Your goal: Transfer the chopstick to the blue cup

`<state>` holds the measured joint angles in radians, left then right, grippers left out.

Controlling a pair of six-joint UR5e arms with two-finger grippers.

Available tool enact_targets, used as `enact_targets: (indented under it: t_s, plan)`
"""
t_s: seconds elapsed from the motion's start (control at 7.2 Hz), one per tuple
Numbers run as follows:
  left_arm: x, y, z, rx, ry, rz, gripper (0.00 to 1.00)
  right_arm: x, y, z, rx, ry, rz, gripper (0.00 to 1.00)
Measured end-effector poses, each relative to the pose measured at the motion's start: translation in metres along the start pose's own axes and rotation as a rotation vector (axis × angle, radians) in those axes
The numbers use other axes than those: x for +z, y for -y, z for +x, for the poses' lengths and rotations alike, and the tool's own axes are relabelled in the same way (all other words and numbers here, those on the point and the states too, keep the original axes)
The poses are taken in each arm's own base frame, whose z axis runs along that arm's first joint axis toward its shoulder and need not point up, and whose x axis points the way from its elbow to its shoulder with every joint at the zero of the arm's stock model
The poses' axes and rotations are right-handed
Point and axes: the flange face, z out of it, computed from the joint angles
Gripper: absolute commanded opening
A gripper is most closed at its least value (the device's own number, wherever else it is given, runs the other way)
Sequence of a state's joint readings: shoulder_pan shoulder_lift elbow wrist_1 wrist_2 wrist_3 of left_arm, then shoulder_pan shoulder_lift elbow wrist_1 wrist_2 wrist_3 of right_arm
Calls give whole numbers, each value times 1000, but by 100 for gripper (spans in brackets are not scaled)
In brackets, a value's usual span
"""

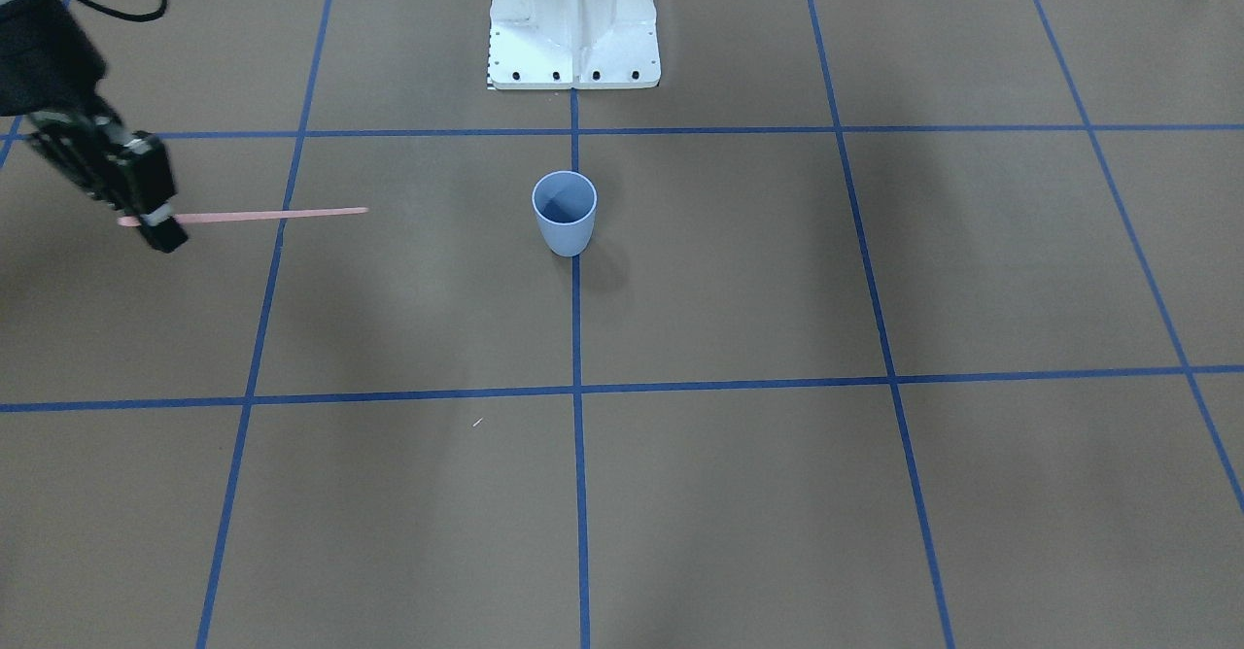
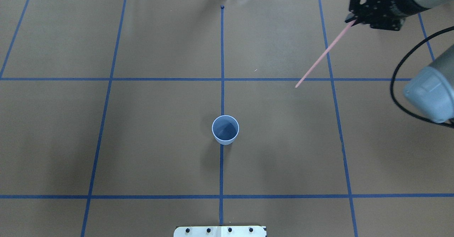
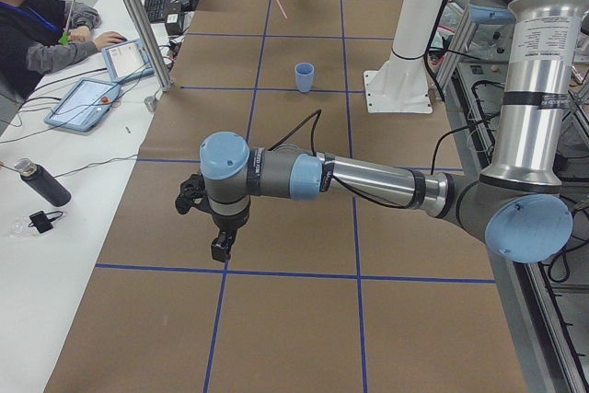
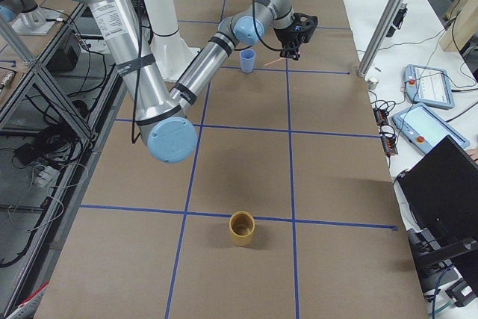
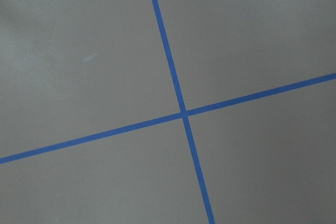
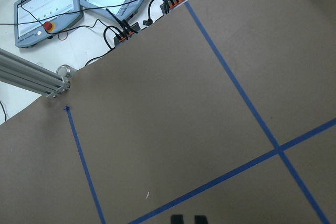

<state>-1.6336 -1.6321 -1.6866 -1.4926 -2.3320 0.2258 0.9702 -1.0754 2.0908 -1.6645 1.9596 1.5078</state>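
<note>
The blue cup [image 2: 225,130] stands upright with its mouth open and nothing in it. It is light blue with smooth tapering sides and sits on the centre tape line [image 2: 222,63], straight out from the white robot base [image 1: 573,37]. The chopstick [image 2: 324,54] is thin, straight and pale pink. It's up off the table [image 2: 159,34], pinched at one end in the right gripper's [image 2: 353,20] fingers. It hangs far out to the base's right, with its free tip angling back in, well apart from the cup.

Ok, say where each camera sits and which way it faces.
Front-facing: across table, facing robot's base; right gripper holds chopstick.
Overhead: behind robot, looking down; right arm.
Left: table's end; left arm near.
Right: opposite end; right arm near.
Left wrist: tape cross, no body.
Right wrist: table edge; fingertips.
Exterior views all share the blue cup.
</note>
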Motion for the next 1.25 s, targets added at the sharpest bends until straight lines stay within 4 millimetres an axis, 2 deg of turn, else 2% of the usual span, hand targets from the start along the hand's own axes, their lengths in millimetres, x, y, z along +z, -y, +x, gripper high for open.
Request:
enact_targets:
  t_s: [0.14, 0.28, 0.56, 0.69, 1.25]
  plan:
    - [2, -2, -1, -3, -1, -1, 99, 7, -45, -42, 28, -43, 20, 0]
    - [3, -4, -2, -5, -1, -2, 99, 17, -85, -71, 54, -82, 43, 0]
    - [4, -4, -2, -6, -2, -4, 99, 45, -140, -112, 90, -165, 85, 0]
    - [5, -4, -2, -6, -2, -4, 99, 56, -156, -121, 89, -204, 99, 0]
    - [5, -4, -2, -7, -2, -4, 99, 89, -203, -118, 59, -307, 125, 0]
